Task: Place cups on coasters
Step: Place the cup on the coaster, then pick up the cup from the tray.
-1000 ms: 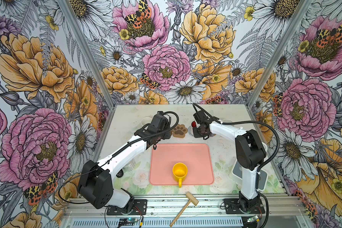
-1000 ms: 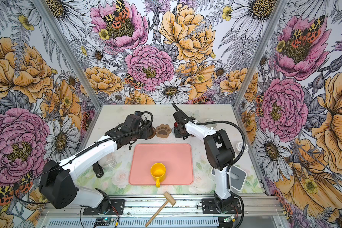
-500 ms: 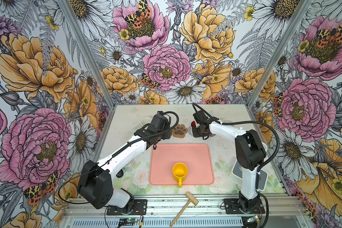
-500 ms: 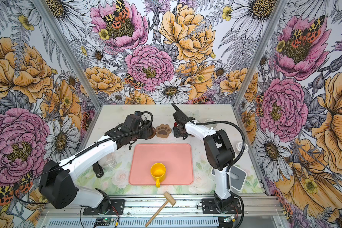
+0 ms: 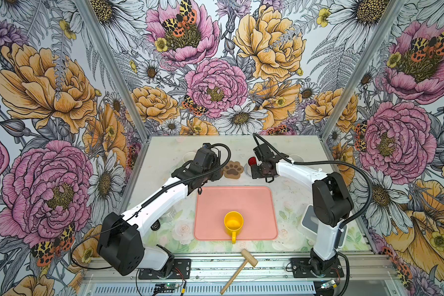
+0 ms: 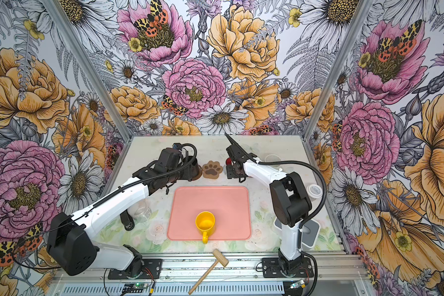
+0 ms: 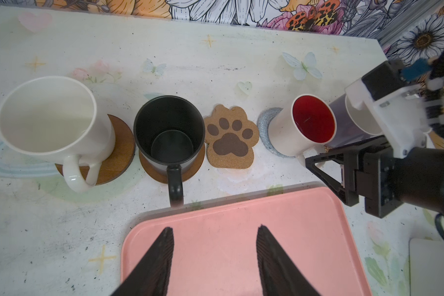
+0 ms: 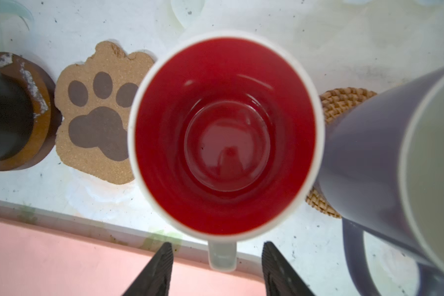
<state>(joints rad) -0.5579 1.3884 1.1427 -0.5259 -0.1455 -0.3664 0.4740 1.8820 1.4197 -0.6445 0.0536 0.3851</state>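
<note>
In a top view the yellow mug [image 5: 233, 223] stands on the pink tray [image 5: 215, 205]. Left wrist: left gripper [image 7: 214, 256] gapes empty; red-lined mug [image 7: 305, 128] sits on the grey-blue coaster [image 7: 263, 128]. Right wrist: right gripper [image 8: 217, 267] parted, straddling its handle (no contact).

The tray [image 5: 241, 205] is pink; the yellow mug [image 5: 233, 225] and black mug [image 7: 169, 133] are plain.
</note>
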